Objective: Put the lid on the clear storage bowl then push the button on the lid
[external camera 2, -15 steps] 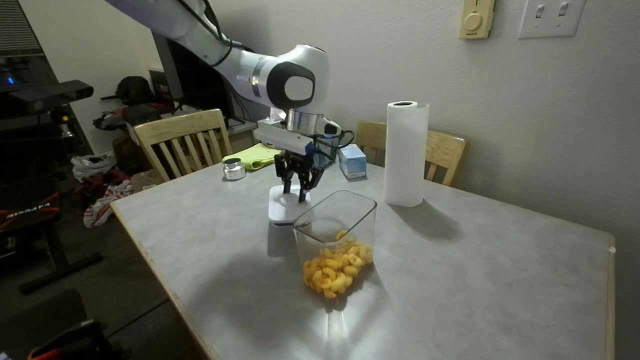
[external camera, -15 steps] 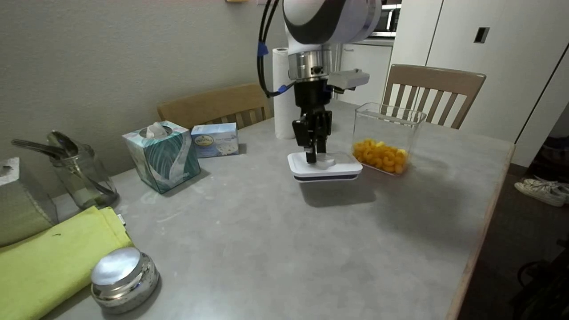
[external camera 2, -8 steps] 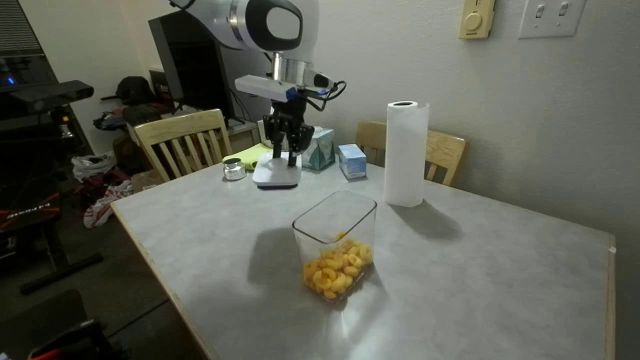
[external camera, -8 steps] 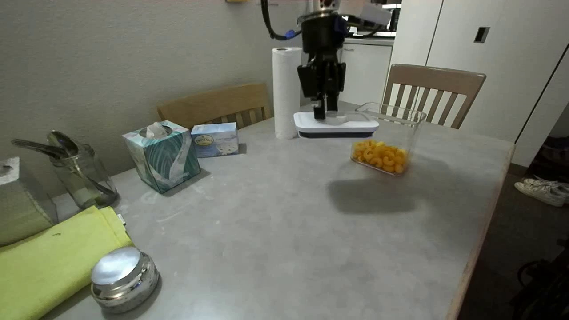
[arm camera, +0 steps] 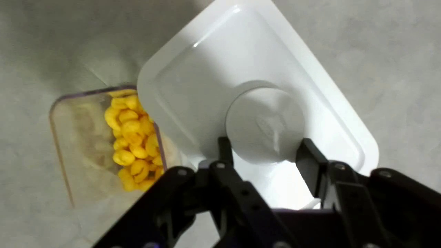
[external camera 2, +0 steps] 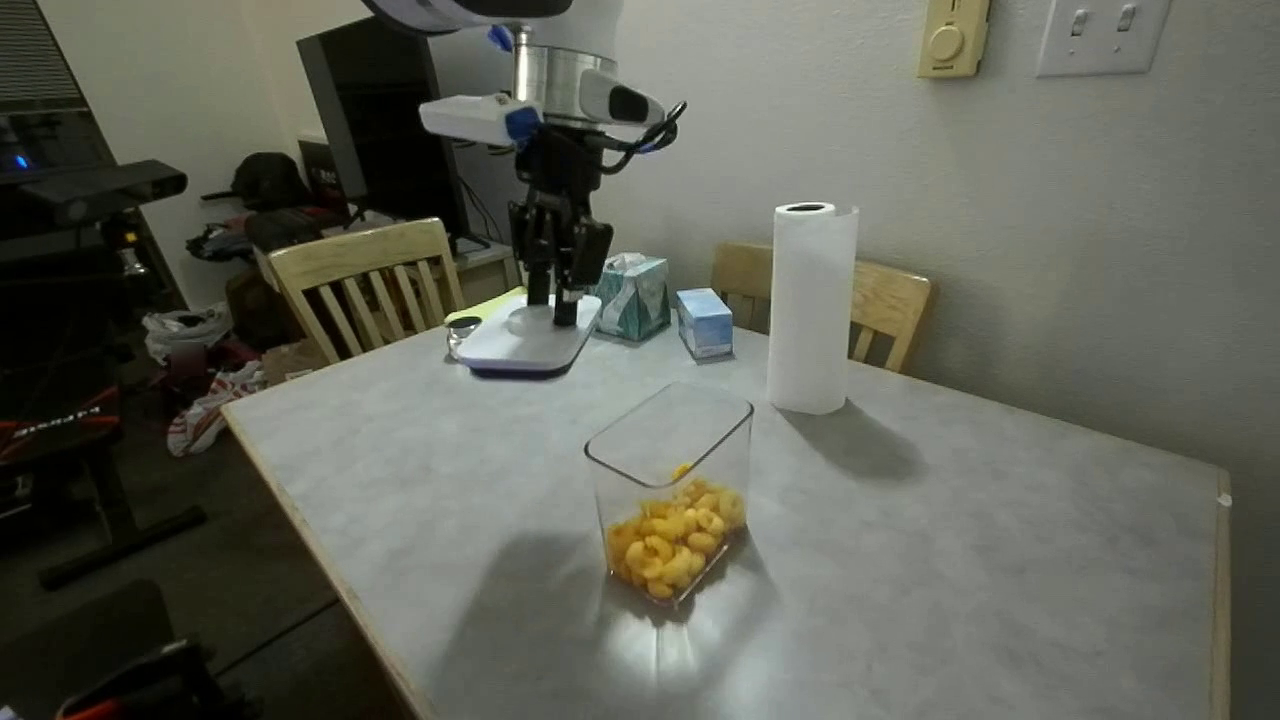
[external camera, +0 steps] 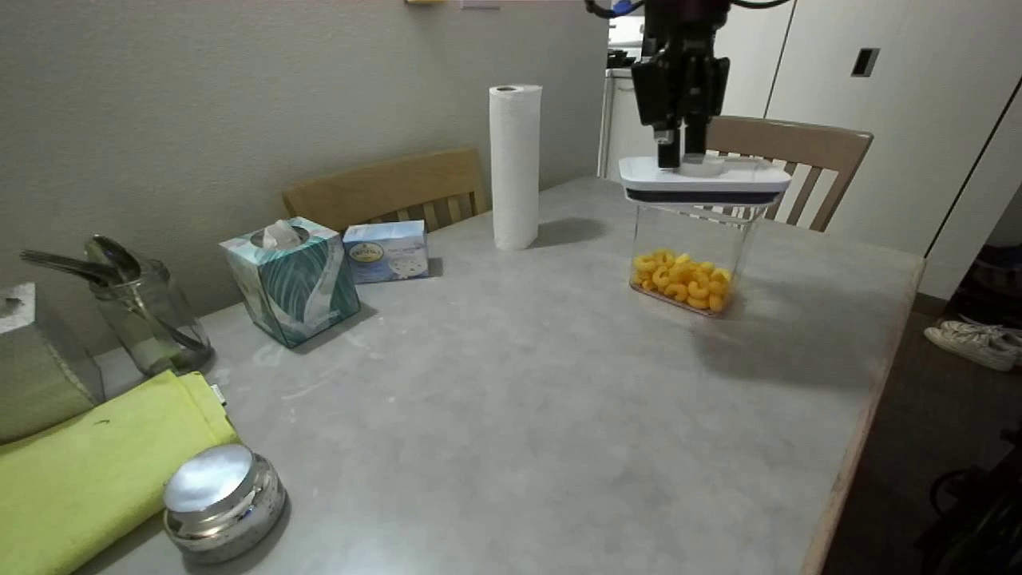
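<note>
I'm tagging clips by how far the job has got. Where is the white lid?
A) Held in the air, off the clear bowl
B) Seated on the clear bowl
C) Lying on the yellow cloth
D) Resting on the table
A: the fingers grip the round button, and an exterior view shows the white lid raised and apart from the clear bowl.

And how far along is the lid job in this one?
Done: the lid is lifted clear of the table. In hand: the gripper holds it by the round button, not yet lined up over the clear storage bowl, whose top shows open in an exterior view. Left, apparently: seat the lid, let go, push the button.
</note>
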Tool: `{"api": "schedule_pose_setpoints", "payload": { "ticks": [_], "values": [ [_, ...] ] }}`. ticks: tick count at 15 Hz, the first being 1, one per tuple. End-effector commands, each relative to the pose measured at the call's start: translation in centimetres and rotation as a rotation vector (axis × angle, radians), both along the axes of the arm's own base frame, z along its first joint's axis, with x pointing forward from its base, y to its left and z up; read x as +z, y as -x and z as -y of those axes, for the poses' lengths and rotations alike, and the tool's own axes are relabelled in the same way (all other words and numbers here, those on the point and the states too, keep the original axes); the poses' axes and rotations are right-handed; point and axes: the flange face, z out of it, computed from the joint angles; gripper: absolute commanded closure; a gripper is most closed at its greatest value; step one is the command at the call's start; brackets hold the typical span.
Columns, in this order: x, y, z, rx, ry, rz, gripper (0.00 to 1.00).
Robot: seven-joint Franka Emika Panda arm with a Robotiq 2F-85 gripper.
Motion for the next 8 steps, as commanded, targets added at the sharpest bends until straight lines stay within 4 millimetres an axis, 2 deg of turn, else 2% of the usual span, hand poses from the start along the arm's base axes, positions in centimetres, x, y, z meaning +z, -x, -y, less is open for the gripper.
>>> {"api": "schedule_pose_setpoints", "payload": {
  "ticks": [1, 5, 8],
  "values": [
    [-0.8, 5.0, 4.4, -0.075, 0.012, 0.043, 0.75],
    [-2.1, 7.6, 9.6, -0.181, 0.024, 0.144, 0.75],
    [-2.8, 8.2, 12.9, -0.272, 0.044, 0.225, 0.75]
  ]
}}
